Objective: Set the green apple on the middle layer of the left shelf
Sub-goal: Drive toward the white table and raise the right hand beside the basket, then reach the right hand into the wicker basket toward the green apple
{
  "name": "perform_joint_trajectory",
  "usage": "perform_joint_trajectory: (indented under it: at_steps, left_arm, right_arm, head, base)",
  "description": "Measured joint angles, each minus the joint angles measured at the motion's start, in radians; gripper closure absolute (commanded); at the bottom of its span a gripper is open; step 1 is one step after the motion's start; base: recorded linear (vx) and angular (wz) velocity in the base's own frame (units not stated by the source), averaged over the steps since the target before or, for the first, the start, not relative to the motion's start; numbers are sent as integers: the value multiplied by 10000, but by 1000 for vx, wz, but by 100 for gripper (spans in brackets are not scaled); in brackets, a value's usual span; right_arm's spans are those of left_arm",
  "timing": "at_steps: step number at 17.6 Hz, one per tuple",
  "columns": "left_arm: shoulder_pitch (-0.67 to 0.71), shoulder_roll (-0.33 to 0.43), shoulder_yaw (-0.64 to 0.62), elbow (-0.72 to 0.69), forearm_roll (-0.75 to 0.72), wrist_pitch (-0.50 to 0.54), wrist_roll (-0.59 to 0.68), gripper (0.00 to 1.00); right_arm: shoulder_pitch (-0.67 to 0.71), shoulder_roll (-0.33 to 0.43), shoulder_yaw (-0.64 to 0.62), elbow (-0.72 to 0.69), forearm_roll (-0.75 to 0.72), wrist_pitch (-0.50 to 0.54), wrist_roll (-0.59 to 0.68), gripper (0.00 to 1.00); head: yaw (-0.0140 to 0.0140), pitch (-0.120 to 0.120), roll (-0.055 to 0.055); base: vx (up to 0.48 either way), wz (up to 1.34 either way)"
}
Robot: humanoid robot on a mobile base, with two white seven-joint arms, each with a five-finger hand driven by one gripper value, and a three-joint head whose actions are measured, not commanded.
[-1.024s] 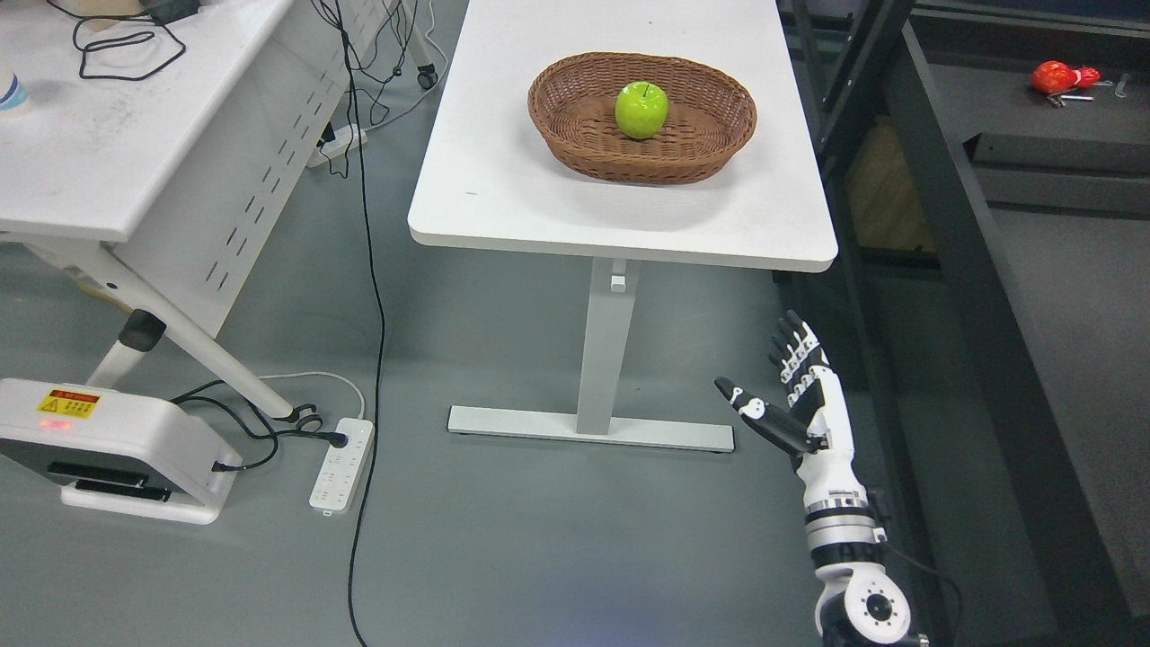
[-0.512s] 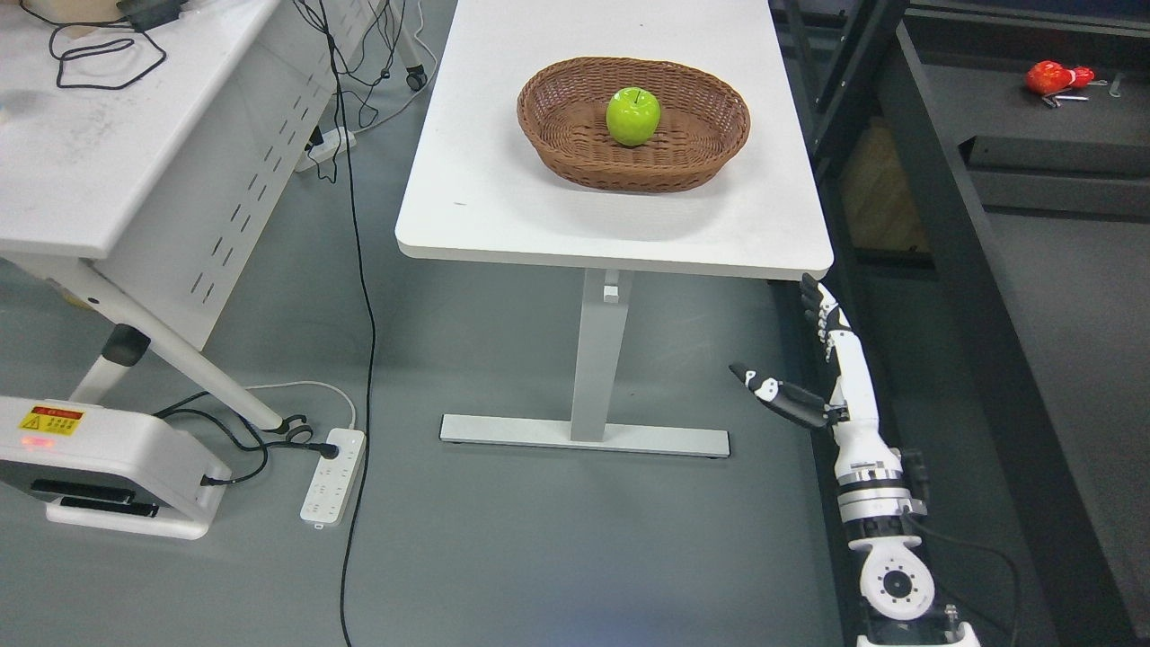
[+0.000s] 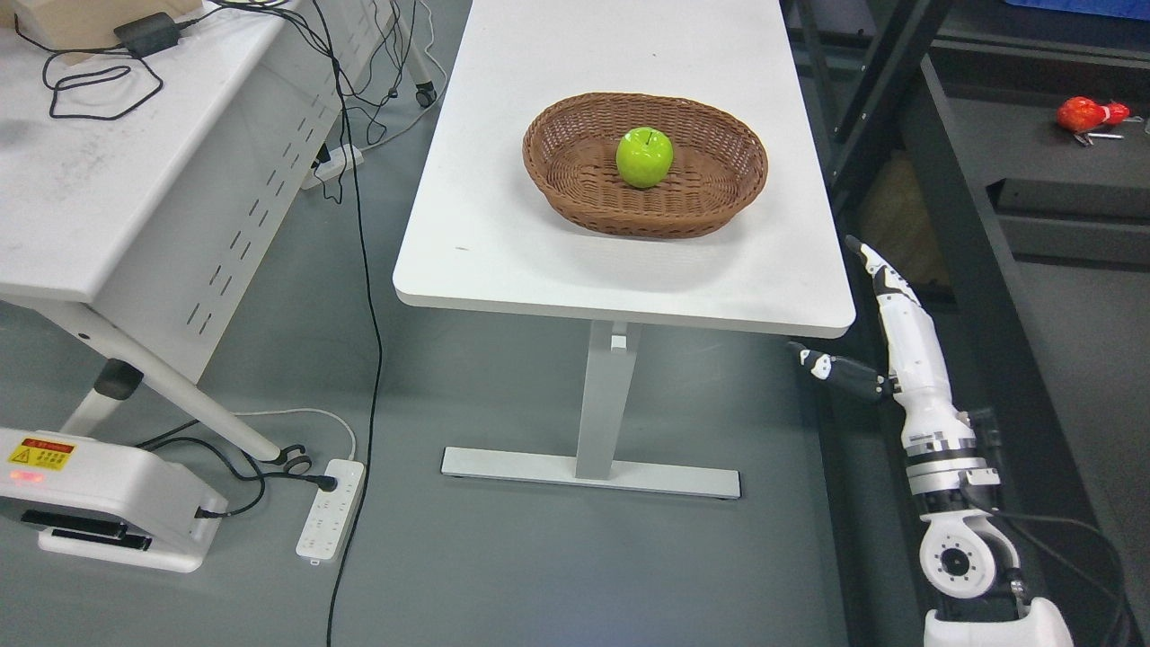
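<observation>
Right hand (image 3: 885,337) has risen since prev frame, now just beside worktop (image 3: 503,243) right edge; I see fingers (image 3: 876,265) straight, apart, thumb out, empty. Green apple (image 3: 644,156) sits in basket (image 3: 575,180).

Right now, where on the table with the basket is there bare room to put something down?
The table is bare along its near edge in front of the basket, on the strip to the basket's left, and behind it toward the far end. The basket's middle is taken by the apple. The right hand, open, hangs just off the near right corner.
</observation>
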Motion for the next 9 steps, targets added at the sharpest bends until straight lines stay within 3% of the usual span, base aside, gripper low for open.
perform_joint_trajectory:
  at_steps: [9]
  left_arm:
    - [0, 0, 0, 0, 1, 0, 0, 0]
  right_arm:
    - [-72, -422, -451, -229, -224, -18, 889, 0]
  head:
    - [0, 0, 0]
  base:
    - [211, 203]
